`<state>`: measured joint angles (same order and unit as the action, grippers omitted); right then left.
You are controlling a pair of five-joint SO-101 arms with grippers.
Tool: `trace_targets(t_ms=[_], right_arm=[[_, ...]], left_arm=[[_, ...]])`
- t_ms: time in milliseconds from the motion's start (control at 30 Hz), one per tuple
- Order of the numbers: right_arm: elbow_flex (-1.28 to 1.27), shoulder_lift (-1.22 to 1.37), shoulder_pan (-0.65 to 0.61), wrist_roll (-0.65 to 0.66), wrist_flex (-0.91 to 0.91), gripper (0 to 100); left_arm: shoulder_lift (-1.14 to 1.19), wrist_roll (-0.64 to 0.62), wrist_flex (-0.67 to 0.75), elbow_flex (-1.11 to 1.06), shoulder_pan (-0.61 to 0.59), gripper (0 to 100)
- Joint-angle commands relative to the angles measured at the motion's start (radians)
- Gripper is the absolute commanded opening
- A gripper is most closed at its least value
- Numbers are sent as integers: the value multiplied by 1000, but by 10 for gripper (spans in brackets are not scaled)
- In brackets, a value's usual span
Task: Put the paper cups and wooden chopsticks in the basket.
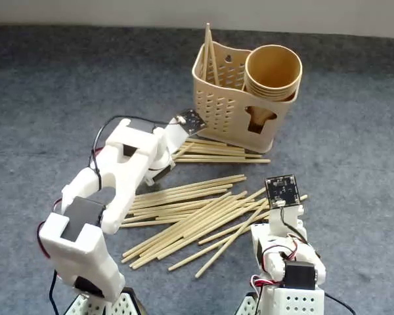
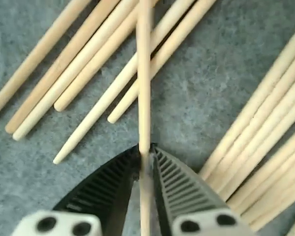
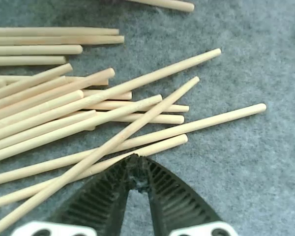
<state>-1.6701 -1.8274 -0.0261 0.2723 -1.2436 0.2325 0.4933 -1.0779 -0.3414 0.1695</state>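
Left gripper [image 2: 145, 150]: we see the dark ribbed fingers [image 2: 177, 182] pinching one pale, round wooden chopstick [image 2: 144, 73] at their tips. The stick runs straight out ahead of the fingertips and also back between the fingers toward the wrist. Loose chopsticks [image 2: 265, 132] of the same pale wood lie on the grey felt-like table cover [image 1: 52, 79] to either side of the fingers. The pinched one crosses in front of several of them.

Right gripper [image 3: 137, 164]: the fingers [image 3: 169, 189] are pressed together tip to tip, with nothing between them. The nearest loose sticks lie crosswise just ahead of the tips. We cannot tell whether the tips touch them. More sticks fan out farther ahead and to one side.

In the high view, the beige perforated plastic basket [image 1: 233, 115] stands well beyond the right fingers. A stack of tan paper cups [image 1: 276, 65] sits in one end of it, and a few upright chopsticks [image 1: 207, 39] stand in the other.
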Motion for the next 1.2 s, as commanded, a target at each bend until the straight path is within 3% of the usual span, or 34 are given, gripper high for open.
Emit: trace_targets(t_ms=[0, 333, 567, 800, 967, 1167], right_arm=[[-154, -12, 12, 9, 1, 6], [-154, -12, 12, 9, 1, 6], [-154, -12, 12, 9, 1, 6], [-154, -12, 12, 9, 1, 6], [-154, -12, 12, 9, 1, 6], [-154, -12, 12, 9, 1, 6]], left_arm=[[-27, -8, -106, 64, -8, 5], [-358, -8, -330, 74, -7, 5], [-648, -25, -318, 76, -1, 5], [-826, -307, -72, 77, 67, 5], [-852, -446, 186, 76, 82, 5], [-851, -502, 503, 67, 84, 6]])
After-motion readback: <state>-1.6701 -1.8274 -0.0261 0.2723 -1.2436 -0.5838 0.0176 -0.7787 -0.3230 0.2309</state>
